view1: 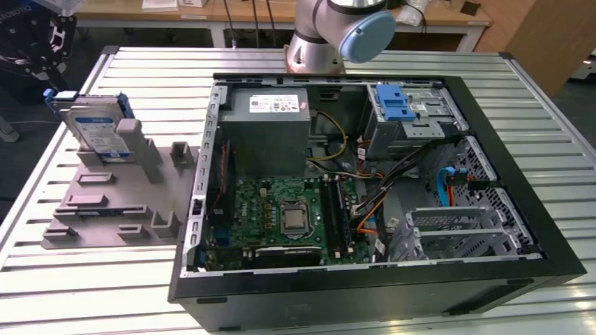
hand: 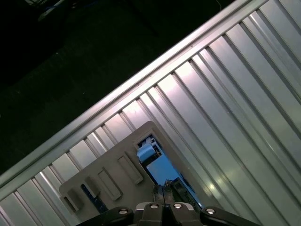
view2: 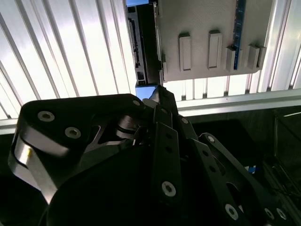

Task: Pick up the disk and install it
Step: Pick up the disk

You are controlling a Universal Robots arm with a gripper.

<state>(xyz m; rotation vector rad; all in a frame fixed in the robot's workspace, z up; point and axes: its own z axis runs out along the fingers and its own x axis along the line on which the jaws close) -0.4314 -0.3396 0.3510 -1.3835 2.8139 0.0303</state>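
The disk [view1: 98, 131] stands on edge in a slot of a grey holder [view1: 102, 202] on the table, at the exterior view's left; it is silver-grey with a white-and-blue label and a blue carrier. My black gripper [view1: 45, 75] hangs just above and beside the disk's top corner, apart from it. In the second wrist view the fingers meet at a point [view2: 157, 94] over the disk's edge [view2: 143, 47]. In the first wrist view the gripper [hand: 164, 192] sits close over the disk [hand: 162, 169]. The fingers look shut with nothing between them.
An open computer case [view1: 373, 278] lies right of the holder, showing a motherboard [view1: 284, 216], a grey power supply [view1: 270, 129], a blue latch [view1: 396, 105] and metal drive cages [view1: 461, 230]. The arm's base [view1: 326, 35] stands behind the case. The ribbed table's edge [hand: 94, 110] borders dark floor.
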